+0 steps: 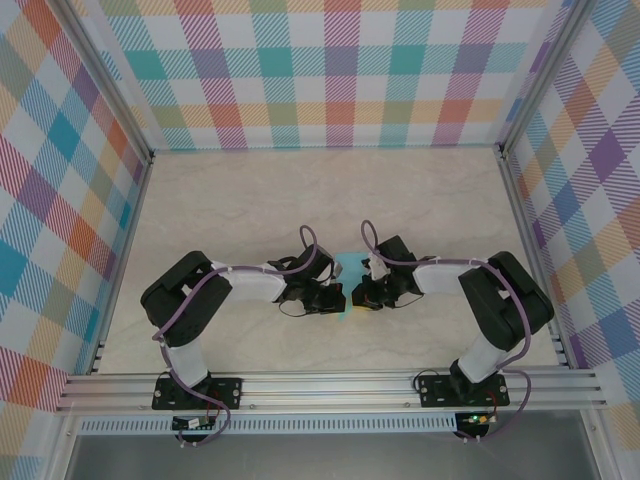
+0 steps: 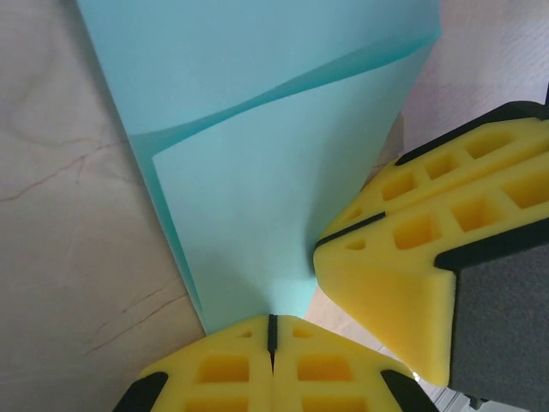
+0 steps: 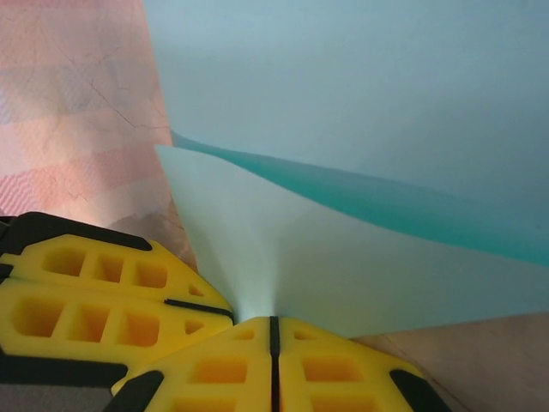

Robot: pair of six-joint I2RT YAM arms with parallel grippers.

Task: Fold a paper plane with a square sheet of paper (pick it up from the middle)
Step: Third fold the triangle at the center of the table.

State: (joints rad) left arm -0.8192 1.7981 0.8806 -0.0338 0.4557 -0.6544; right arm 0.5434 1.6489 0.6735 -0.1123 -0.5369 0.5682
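Left wrist view: left gripper (image 2: pixel 272 324) pinches the paper plane (image 2: pixel 257 206) just ahead; right gripper (image 3: pixel 274 324) pinches likewise. Seemingly mid-fold; next needs the crease pressed flat.

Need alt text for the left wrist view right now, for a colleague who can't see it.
The left gripper, shut, pinches the near edge of a folded light cyan paper that fans away over the marble table. The right gripper, yellow-fingered and also shut, meets the paper's edge at the right of the picture.
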